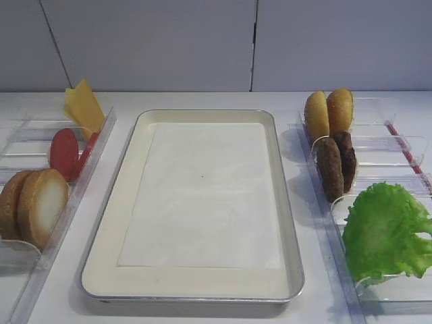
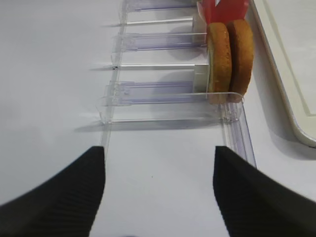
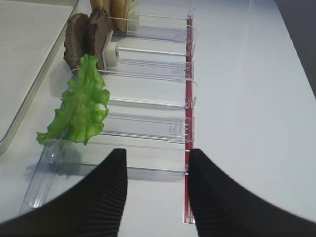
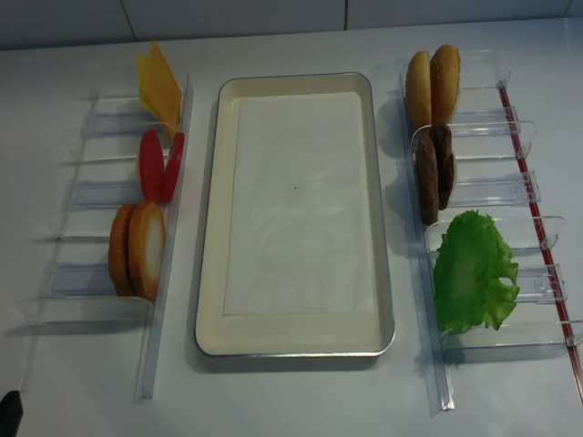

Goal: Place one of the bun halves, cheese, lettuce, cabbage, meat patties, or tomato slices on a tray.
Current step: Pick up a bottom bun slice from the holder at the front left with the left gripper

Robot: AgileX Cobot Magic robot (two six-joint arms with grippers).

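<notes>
Clear plastic bins (image 2: 168, 91) held the bun halves (image 2: 229, 59) upright on edge, so I judged my left pincer (image 2: 158, 197), jaws wide and empty, might topple one. My right pincer (image 3: 157, 197), about half open, hung near the lettuce (image 3: 79, 106); the tray (image 1: 108, 229) sat bare.

My bench is a plain white table (image 1: 202, 100), matte, filling everything from 3 round to 9 o'clock and running up to the wall at 12. That wall (image 1: 155, 44) is pale grey panels, with one dark seam (image 1: 254, 44) going straight up just right of 12 and another seam (image 1: 55, 44) slanting at about 10 o'clock. Light is soft and even, coming from above, so shadows on the white top are faint and short. No window or floor visible from any of my views, just table and wall.
</notes>
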